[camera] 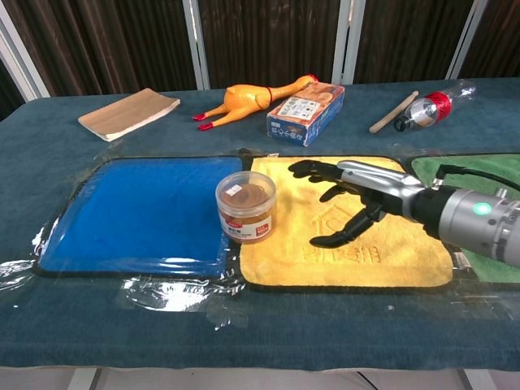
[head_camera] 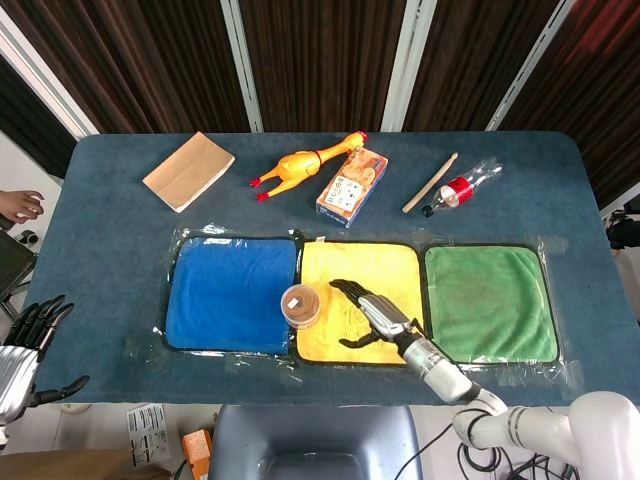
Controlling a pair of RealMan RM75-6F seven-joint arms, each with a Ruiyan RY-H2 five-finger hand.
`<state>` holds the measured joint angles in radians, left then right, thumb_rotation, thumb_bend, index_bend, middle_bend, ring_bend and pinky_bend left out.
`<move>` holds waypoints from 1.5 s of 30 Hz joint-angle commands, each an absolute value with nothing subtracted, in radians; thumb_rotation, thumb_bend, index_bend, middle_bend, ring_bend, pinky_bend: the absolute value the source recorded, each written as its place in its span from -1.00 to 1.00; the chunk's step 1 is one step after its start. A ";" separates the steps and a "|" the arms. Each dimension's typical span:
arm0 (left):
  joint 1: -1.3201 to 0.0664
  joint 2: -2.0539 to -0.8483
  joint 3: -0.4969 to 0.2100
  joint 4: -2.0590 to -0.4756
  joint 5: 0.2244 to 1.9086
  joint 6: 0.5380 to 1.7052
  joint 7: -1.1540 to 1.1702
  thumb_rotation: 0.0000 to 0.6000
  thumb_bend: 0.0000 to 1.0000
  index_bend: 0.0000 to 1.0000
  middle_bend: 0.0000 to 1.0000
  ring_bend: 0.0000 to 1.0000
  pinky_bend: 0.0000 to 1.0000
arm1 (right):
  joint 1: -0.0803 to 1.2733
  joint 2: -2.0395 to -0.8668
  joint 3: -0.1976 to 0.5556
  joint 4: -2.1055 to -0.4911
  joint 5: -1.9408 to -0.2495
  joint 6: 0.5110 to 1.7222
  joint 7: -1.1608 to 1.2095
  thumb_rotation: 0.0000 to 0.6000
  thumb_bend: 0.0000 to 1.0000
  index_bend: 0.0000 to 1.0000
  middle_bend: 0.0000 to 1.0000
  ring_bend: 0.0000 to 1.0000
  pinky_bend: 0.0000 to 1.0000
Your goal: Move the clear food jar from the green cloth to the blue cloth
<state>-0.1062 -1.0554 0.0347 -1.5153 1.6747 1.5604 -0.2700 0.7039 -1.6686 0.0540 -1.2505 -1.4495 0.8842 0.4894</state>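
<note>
The clear food jar (head_camera: 299, 305) (camera: 245, 206), with brown contents and a clear lid, stands upright on the seam between the blue cloth (head_camera: 231, 294) (camera: 134, 213) and the yellow cloth (head_camera: 363, 300) (camera: 341, 227). My right hand (head_camera: 375, 318) (camera: 349, 198) hovers over the yellow cloth to the right of the jar, fingers spread, holding nothing and apart from the jar. The green cloth (head_camera: 489, 303) (camera: 479, 195) lies bare at the right. My left hand (head_camera: 22, 350) hangs off the table's left edge, fingers apart and empty.
Along the table's far side lie a tan notebook (head_camera: 188, 171), a rubber chicken (head_camera: 305, 162), a small orange box (head_camera: 352, 187), a wooden stick (head_camera: 430, 183) and a plastic bottle with a red label (head_camera: 462, 188). Clear plastic film surrounds the cloths.
</note>
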 commanded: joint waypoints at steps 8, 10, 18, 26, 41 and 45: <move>-0.111 -1.058 0.034 -1.519 1.672 1.549 -0.257 1.00 -1.00 -0.95 -1.00 -1.00 -0.94 | 0.692 -1.664 0.029 -1.287 -1.492 0.897 0.504 1.00 -0.72 -0.99 -0.82 -0.92 -0.65; -0.112 -1.056 0.035 -1.522 1.667 1.542 -0.259 1.00 -1.00 -0.95 -1.00 -1.00 -0.94 | 0.703 -1.685 0.037 -1.277 -1.499 0.891 0.530 1.00 -0.72 -0.99 -0.82 -0.92 -0.65; -0.108 -1.049 0.034 -1.520 1.668 1.554 -0.278 1.00 -1.00 -0.95 -1.00 -1.00 -0.94 | 0.738 -1.735 0.050 -1.248 -1.485 0.836 0.517 1.00 -0.72 -0.97 -0.82 -0.92 -0.65; -0.104 -1.050 0.037 -1.518 1.674 1.560 -0.279 1.00 -1.00 -0.95 -1.00 -1.00 -0.94 | 0.785 -1.803 0.095 -1.229 -1.451 0.785 0.507 1.00 -0.72 -0.96 -0.81 -0.92 -0.65; -0.103 -1.042 0.036 -1.513 1.672 1.564 -0.301 1.00 -1.00 -0.95 -1.00 -1.00 -0.94 | 0.857 -1.917 0.154 -1.183 -1.418 0.742 0.461 1.00 -0.72 -1.00 -0.81 -0.92 -0.65; -0.103 -1.041 0.036 -1.513 1.671 1.563 -0.302 1.00 -1.00 -0.95 -1.00 -1.00 -0.94 | 0.871 -1.936 0.166 -1.173 -1.404 0.731 0.438 1.00 -0.72 -1.00 -0.80 -0.92 -0.65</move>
<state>-0.1026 -1.0408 0.0362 -1.5131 1.6706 1.5630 -0.3022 0.8669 -1.9298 0.1639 -1.1752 -1.4092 0.7345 0.4477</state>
